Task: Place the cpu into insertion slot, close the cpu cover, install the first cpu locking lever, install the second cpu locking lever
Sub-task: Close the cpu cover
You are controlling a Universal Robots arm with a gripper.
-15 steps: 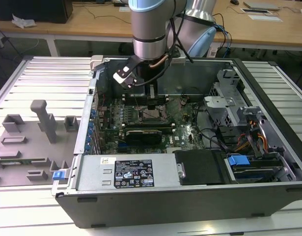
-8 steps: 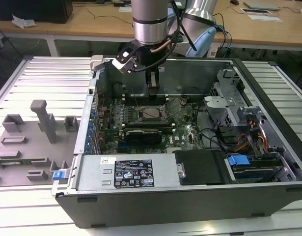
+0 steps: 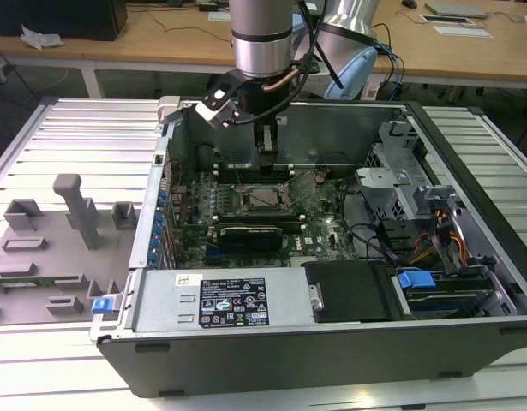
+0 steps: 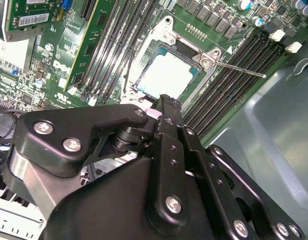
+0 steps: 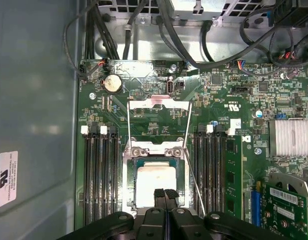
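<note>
**Pincer** (image 5: 165,193): tips pressed together, narrow, and I see nothing between them. In the exterior view it hangs straight down inside the open computer case (image 3: 469,257).

**Chip** (image 5: 155,184): pale square, face up, seated in the socket (image 4: 164,48). It lies directly beneath the tips and just ahead of them. In the first wrist view the tips overlap its nearest edge. I cannot tell whether they touch it.

**Cover** (image 5: 159,103): thin silver frame with an open middle. It is hinged at the socket edge farthest from the pincer and reaches toward the coin battery (image 5: 112,83). I judge that it is lifted off the chip, though I am not sure.

**Lever** (image 4: 239,68): thin rod whose long axis runs from a socket corner out across the memory slots (image 4: 234,85). Its end looks free, so I read it as unlatched.

**Board** (image 5: 229,100): green, with the socket at mid-board between two banks of memory slots.

**Desk** (image 3: 74,128): slatted metal, carrying the case. Grey blocks (image 3: 74,214) stand toward its edge on the exterior view's left.

**Views compared:**
- The exterior view suggests some air between the tips and the socket, which the wrist views flatten.
- The first wrist view shows the closed tips head-on.
- The second wrist view shows the rod's free end.
</note>
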